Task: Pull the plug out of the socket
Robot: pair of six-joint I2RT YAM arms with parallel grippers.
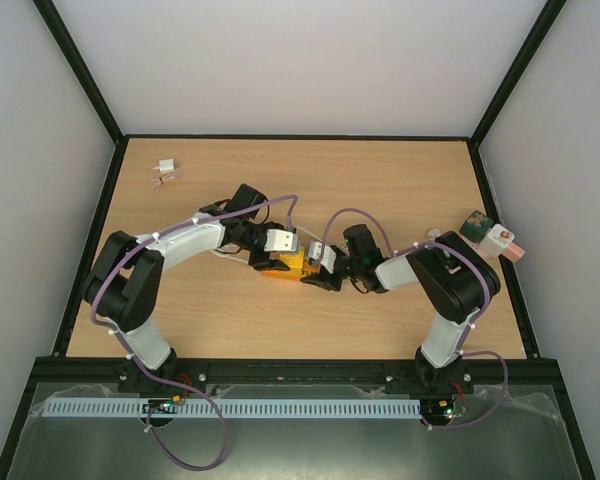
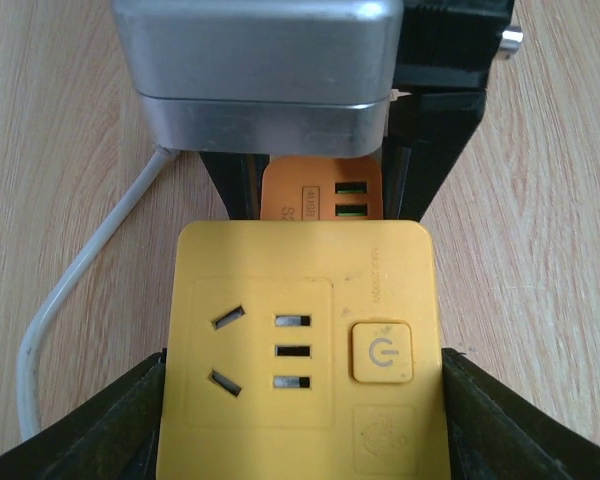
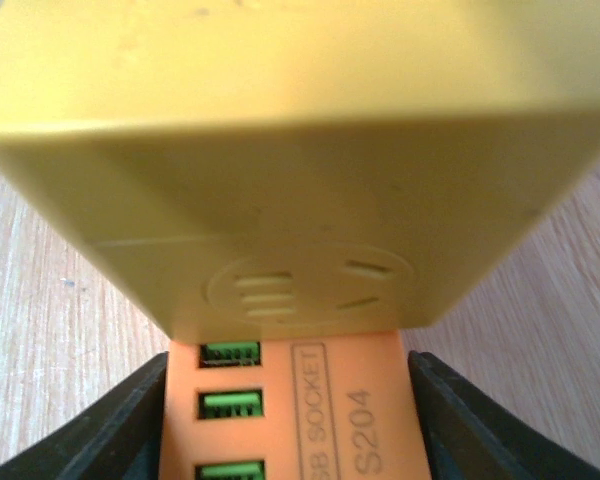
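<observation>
A yellow socket cube with a power button sits between my left gripper's black fingers, which are shut on its sides. An orange USB plug block with green ports, marked S204, is clamped between my right gripper's fingers. The orange block butts against the cube's far face, and the joint itself is hidden. In the top view the cube lies mid-table between the left gripper and the right gripper. A white cable runs off to the left.
A small white plug lies at the back left. A green item and a white-pink item sit at the table's right edge. The black frame borders the wooden table.
</observation>
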